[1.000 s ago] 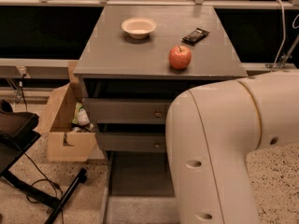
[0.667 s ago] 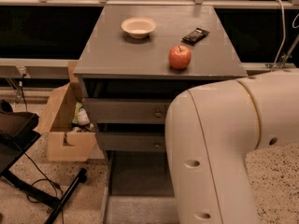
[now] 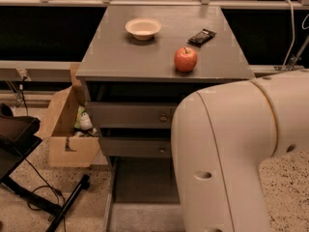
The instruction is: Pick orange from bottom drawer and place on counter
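Note:
The counter (image 3: pixel 120 52) is the grey top of the drawer cabinet. The bottom drawer (image 3: pixel 142 187) is pulled out at the bottom of the view; its bare grey floor shows on the left. The orange is hidden or out of view. My white arm (image 3: pixel 241 153) fills the lower right and covers the right part of the drawer. The gripper is not in view.
On the counter stand a red apple (image 3: pixel 185 59), a pale bowl (image 3: pixel 143 28) and a dark snack bar (image 3: pixel 201 36). Two upper drawers (image 3: pixel 130 115) are shut. An open cardboard box (image 3: pixel 67 129) sits left of the cabinet. A black stand (image 3: pixel 29 178) and cable lie at lower left.

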### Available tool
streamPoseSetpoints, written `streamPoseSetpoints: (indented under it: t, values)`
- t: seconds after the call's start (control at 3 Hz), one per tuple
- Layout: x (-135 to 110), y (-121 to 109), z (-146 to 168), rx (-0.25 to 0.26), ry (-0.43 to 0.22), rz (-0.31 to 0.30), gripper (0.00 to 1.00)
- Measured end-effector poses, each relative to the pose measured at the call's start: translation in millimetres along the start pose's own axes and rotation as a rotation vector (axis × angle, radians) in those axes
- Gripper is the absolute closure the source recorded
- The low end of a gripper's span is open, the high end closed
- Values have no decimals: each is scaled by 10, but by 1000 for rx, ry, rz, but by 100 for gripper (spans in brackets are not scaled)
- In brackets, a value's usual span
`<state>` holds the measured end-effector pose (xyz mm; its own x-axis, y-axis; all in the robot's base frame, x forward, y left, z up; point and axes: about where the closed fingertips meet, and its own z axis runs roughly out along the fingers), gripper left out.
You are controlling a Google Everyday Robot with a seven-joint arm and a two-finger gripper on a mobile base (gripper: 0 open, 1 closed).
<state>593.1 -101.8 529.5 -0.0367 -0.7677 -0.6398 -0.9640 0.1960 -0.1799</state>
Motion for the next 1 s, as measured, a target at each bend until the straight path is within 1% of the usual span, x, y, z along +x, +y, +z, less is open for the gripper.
streamPoseSetpoints:
  t: [0.33,0.67,1.0]
  values:
    - [-450,-125,-182,21,4,-74,100]
    - [-1244,-469,-723,89,-33,-164,100]
    - [-1895,-887,-1415,188,-116,-213,100]
